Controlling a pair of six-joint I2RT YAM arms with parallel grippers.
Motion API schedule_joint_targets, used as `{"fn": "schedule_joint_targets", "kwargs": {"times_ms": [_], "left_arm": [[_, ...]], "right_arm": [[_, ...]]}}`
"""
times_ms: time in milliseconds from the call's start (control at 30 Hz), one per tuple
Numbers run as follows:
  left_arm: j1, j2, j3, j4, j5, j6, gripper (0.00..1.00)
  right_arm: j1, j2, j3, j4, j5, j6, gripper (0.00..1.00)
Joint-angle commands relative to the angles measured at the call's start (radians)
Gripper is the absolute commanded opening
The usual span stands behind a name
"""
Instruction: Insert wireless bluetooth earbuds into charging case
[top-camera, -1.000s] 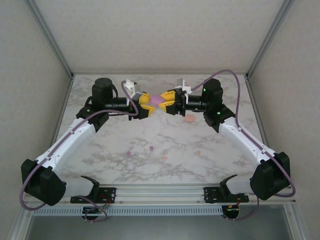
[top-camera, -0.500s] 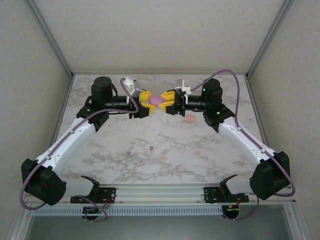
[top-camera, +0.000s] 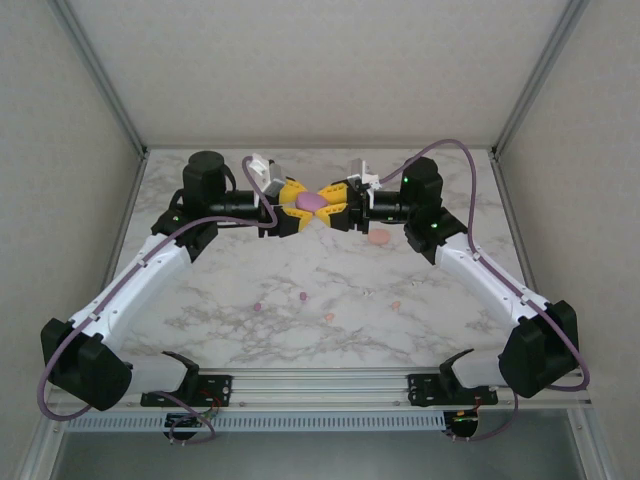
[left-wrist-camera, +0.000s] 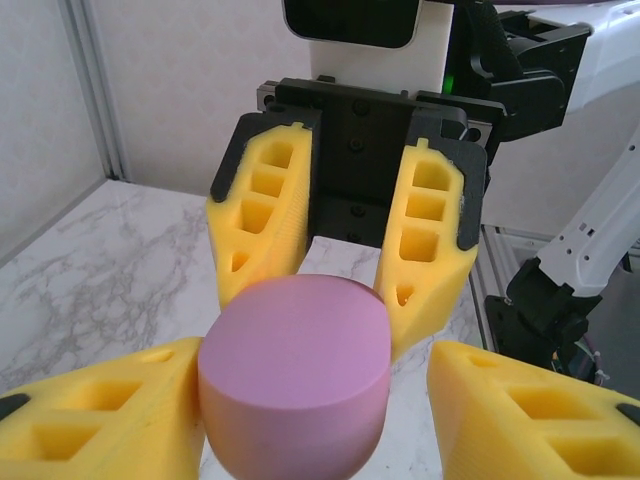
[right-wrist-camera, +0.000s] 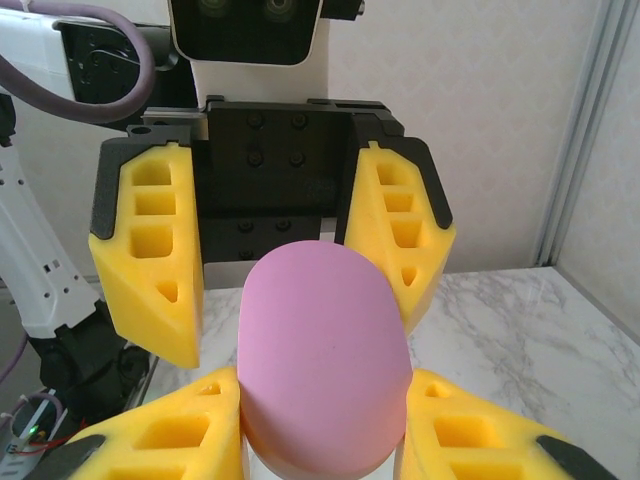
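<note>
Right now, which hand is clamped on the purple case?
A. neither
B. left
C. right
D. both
C: the right hand's fingers press both sides of the purple case, while the left hand stands open with a gap on one side.

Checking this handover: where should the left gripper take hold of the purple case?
Its free end, approached head-on from the left: the purple case sticks out horizontally from the right gripper, which clamps the other end, so the left gripper can close across its sides.
</note>
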Motion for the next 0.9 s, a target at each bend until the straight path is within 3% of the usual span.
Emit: {"fn": "schedule_joint_targets", "kwargs": {"times_ms": [0, 867], "left_arm": [[-0.009, 0.012, 0.032, -0.031, 0.012, 0.029, 0.58], [-0.011, 0.010, 0.027, 0.015, 0.011, -0.008, 0.54]], "right_arm": [[0.008, 0.005, 0.040, 0.040, -0.014, 0.019, 0.31], [0.016, 0.010, 0.028, 0.045, 0.014, 0.016, 0.30]]}}
